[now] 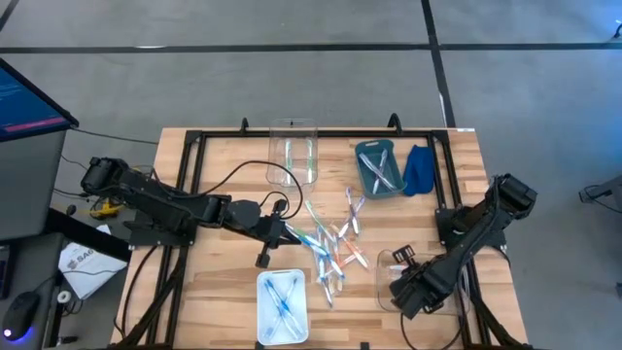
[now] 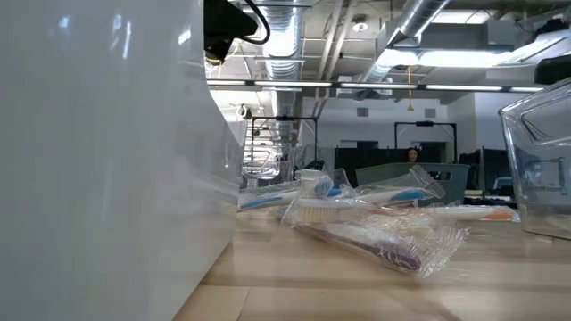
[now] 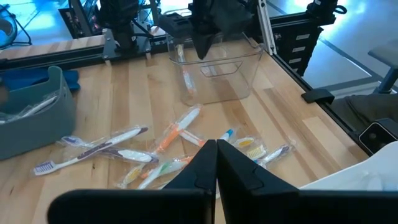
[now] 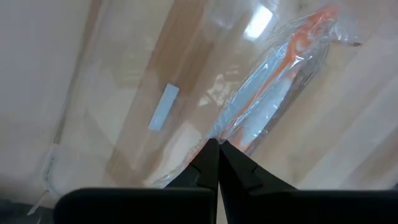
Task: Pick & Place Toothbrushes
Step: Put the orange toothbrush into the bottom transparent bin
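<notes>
The left gripper (image 3: 216, 163) has its jaws pressed together, holding nothing, high above the left edge of the toothbrushes (image 1: 335, 243) strewn over the middle of the table (image 1: 224, 292). The right gripper (image 4: 214, 158) is likewise closed, tip down inside a clear bin (image 1: 408, 282) right of that pile, seemingly touching a wrapped orange toothbrush (image 4: 273, 93). More brushes lie in the other bins around the pile.

Wrapped toothbrushes (image 2: 375, 223) lie piled on the wooden table (image 2: 294, 285) beside a white bin (image 2: 98, 160).
</notes>
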